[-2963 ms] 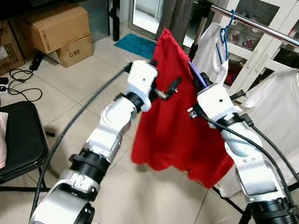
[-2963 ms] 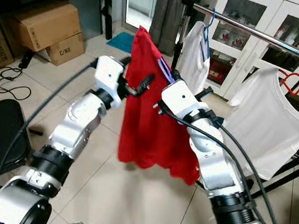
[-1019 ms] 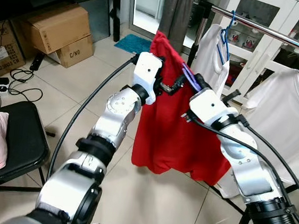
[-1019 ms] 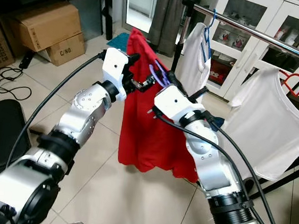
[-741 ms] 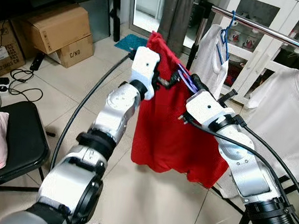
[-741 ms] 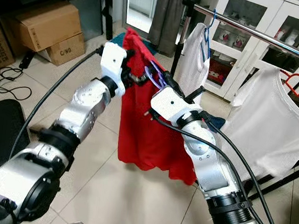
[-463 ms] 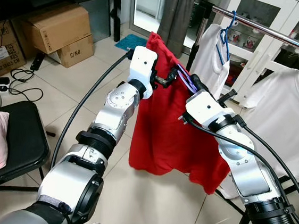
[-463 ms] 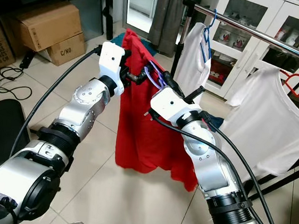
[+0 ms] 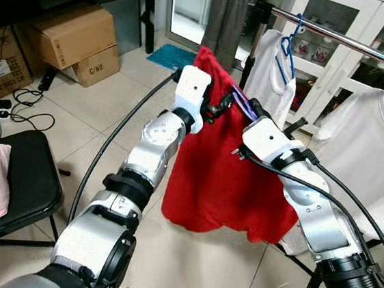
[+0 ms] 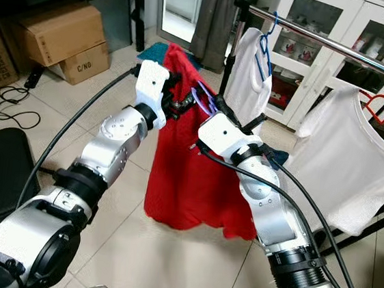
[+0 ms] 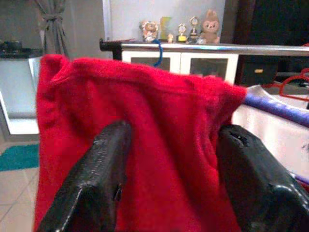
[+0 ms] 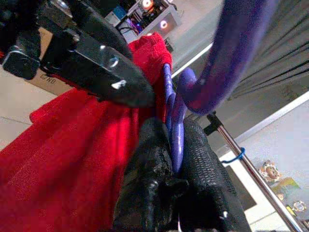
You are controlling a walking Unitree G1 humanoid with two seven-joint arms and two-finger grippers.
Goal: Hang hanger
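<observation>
A red shirt [image 9: 222,181] hangs on a purple hanger [image 9: 241,100] in front of me, short of the metal rail [image 9: 347,40]. My right gripper [image 12: 177,154] is shut on the purple hanger's neck [image 12: 176,130], just below its hook [image 12: 236,48]. My left gripper [image 11: 169,159] is at the shirt's left shoulder, open, its fingers [image 11: 91,188] spread wide with red cloth [image 11: 164,125] between them. In the eye views the left gripper [image 9: 220,108] sits close beside the right gripper [image 9: 252,109].
On the rail hang a white shirt on a blue hanger [image 9: 288,44] and another white shirt [image 9: 364,141] on a red hanger. A white glass-door cabinet [image 9: 325,55] stands behind. Cardboard boxes [image 9: 73,35] and a black chair [image 9: 17,174] with a pink cushion are on the left.
My left gripper has moved only a little at the shirt's left shoulder, next to the right gripper. The shirt's hem has swung and bunched. The right gripper keeps its hold.
</observation>
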